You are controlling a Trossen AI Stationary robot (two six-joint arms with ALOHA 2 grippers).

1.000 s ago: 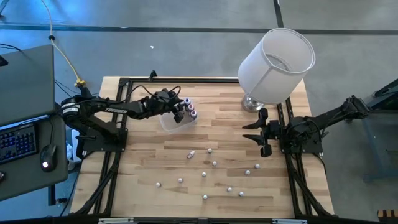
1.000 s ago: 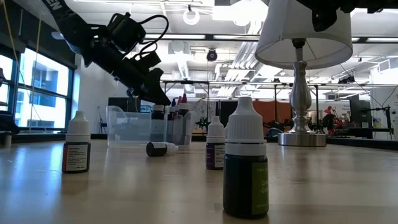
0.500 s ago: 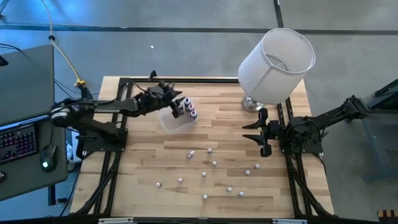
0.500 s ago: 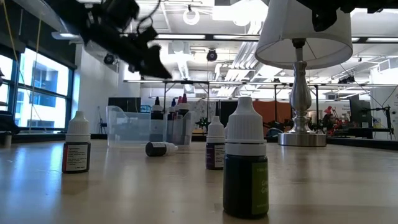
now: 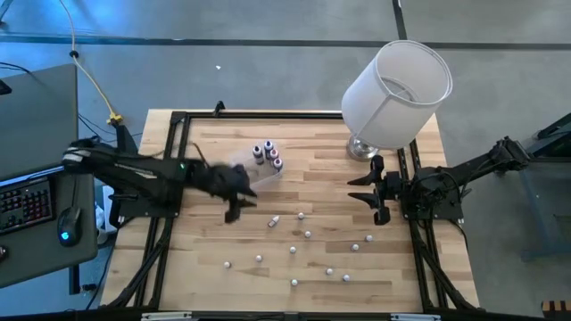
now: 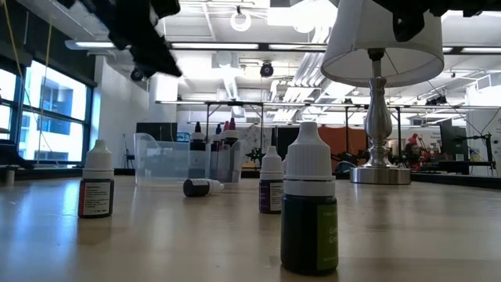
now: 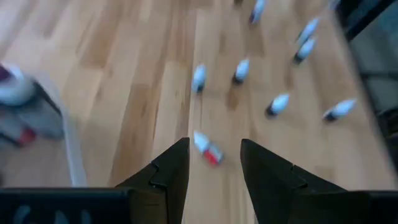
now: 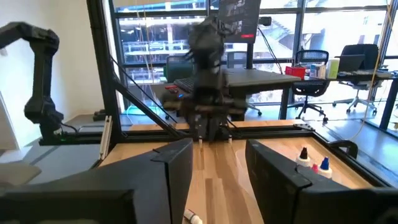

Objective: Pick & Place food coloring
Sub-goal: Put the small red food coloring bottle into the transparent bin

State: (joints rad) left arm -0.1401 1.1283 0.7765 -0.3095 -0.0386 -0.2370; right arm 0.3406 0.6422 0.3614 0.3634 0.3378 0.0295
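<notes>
From above, the left gripper (image 5: 239,198) is hanging over the middle of the desk (image 5: 321,152) with nothing in it, just beside the clear tub (image 5: 241,167) where four colour-topped food coloring bottles (image 5: 267,154) are standing, while many white-capped bottles (image 5: 308,234) are sitting scattered toward the desk's near edge and the right gripper (image 5: 373,192) is waiting, fingers spread, at the right edge beside the lamp (image 5: 393,94). At table height, several bottles (image 6: 309,211) are standing upright and one fallen bottle (image 6: 201,187) is lying in front of the tub. In the left wrist view its fingers (image 7: 165,173) are standing apart over that fallen bottle (image 7: 207,149).
</notes>
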